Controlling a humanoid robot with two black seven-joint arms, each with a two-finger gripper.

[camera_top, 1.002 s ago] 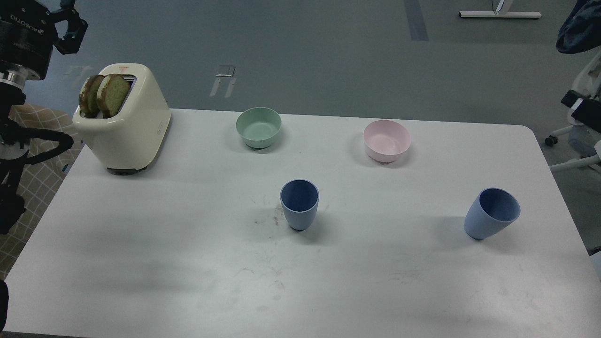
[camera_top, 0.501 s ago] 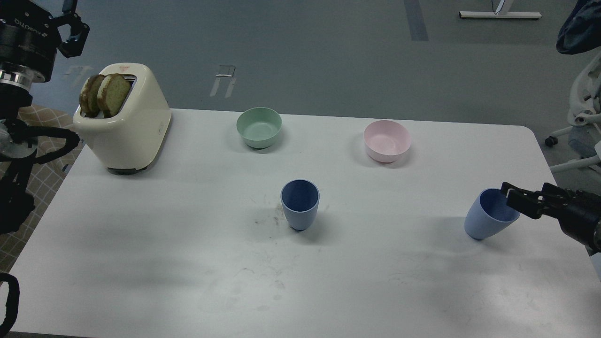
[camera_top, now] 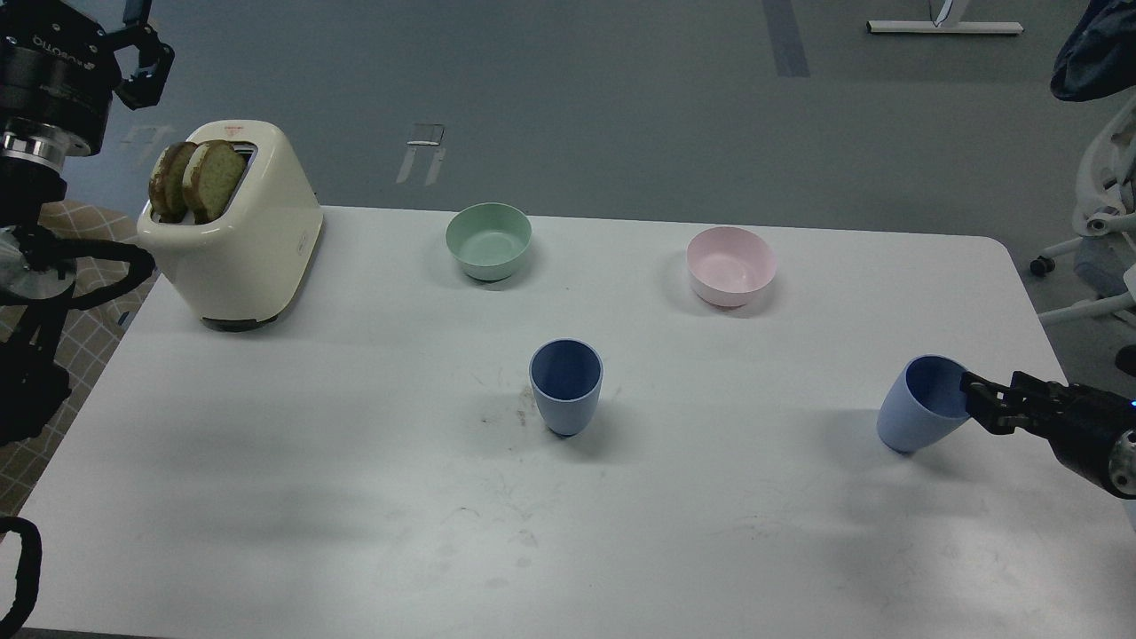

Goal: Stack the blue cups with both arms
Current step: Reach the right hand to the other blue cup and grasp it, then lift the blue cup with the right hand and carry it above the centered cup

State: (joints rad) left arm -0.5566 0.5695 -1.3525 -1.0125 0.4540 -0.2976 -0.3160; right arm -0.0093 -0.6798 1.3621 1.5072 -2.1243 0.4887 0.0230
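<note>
One blue cup stands upright near the middle of the white table. The second blue cup stands near the right edge and looks tilted to the right. My right gripper comes in from the right edge. Its dark fingers are closed at the right side of that cup's rim, one finger at the mouth and one outside the wall. My left gripper is high at the top left, above and behind the toaster, fingers apart and empty, far from both cups.
A cream toaster with two bread slices stands at the table's back left. A mint-green bowl and a pale pink bowl stand at the back. An office chair is beyond the right edge.
My right arm came into view from the right, reached the right cup's rim, then dropped slightly lower. Both cups stay in place. My left gripper stayed almost still.
</note>
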